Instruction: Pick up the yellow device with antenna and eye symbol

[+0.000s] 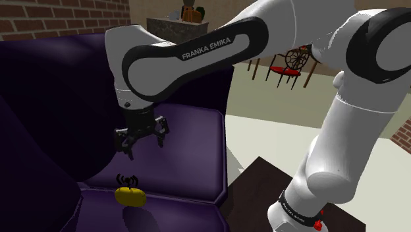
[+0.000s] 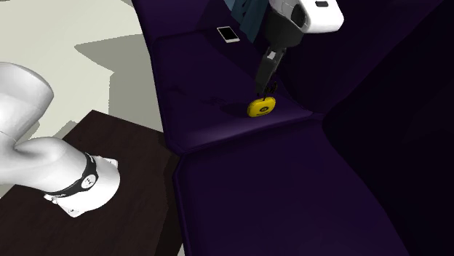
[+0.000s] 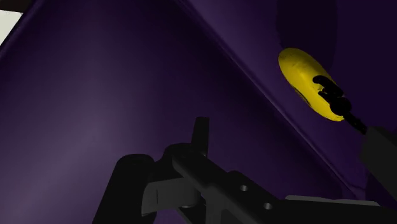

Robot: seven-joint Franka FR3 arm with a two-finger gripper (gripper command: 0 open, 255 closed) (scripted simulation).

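1. Nearest the shoulder camera, the white arm (image 1: 197, 53) is arching over a sofa, and its black gripper (image 1: 145, 147) is hanging above the yellow device (image 1: 130, 196), clear of it. The fingers are standing apart and gripping nothing. The pickup looks to be at the approach stage: the reach appears largely made, while the descent, the closing of the fingers and the lift are all waiting to be done.
2. The deep purple sofa (image 2: 291, 189) is serving as the work surface. The device is lying on a seat cushion close to a seam between cushions, its black antenna (image 1: 126, 179) sticking up towards the gripper. A dark mark is showing on its top face in the second exterior view, too small to read as an eye.
3. A pale floor (image 2: 65, 36) is spreading out beyond the sofa's edge.
4. A brick wall (image 1: 66, 16) is rising behind the sofa in the shoulder view.
5. The dark brown stand (image 2: 116, 145) is carrying the arm's base just beside the sofa.
6. A chair (image 1: 288, 66) with a red seat is standing far off across the room.
7. A small white phone-like slab (image 2: 228, 33) is resting on the same cushion as the device, well apart from it.
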